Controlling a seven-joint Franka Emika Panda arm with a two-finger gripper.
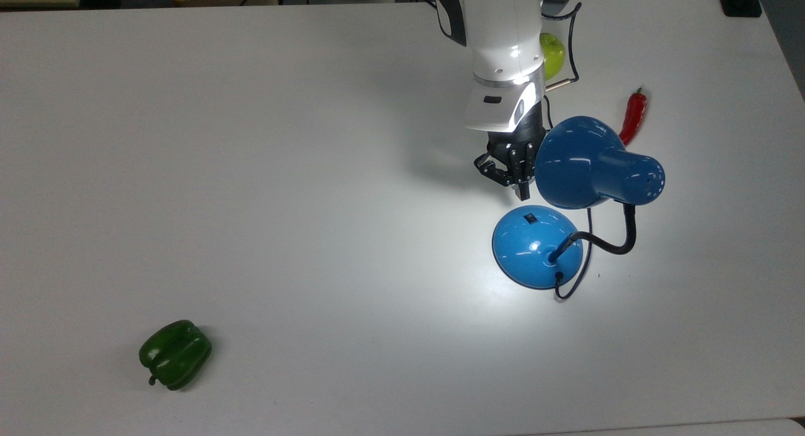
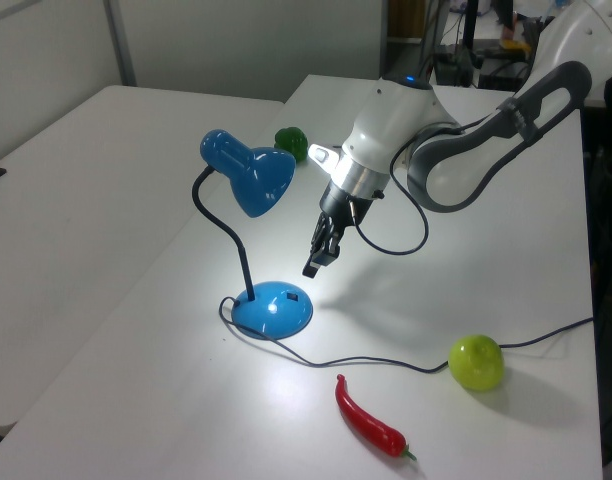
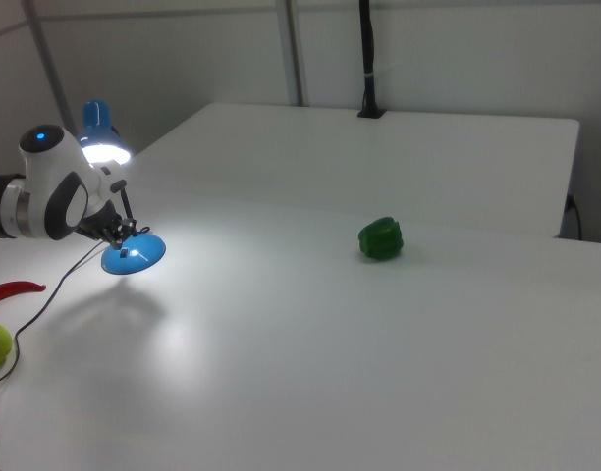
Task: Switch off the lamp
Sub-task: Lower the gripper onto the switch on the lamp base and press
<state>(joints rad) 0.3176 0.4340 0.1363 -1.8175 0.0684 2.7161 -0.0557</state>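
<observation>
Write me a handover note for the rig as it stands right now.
Gripper: shut, holding nothing, tips just above the lamp base, apart from it in the left view, near the switch.
Lamp: upright on the table, shade beside the wrist in the top view.
Done: approach to the base.
Left: press the switch; the lamp is lit, with a bright patch on the table.
Pepper, apple and chili lie clear of the work.

glossy blue lamp, matt white table

Lamp shade crowds the gripper; open table on the top view's left.
</observation>
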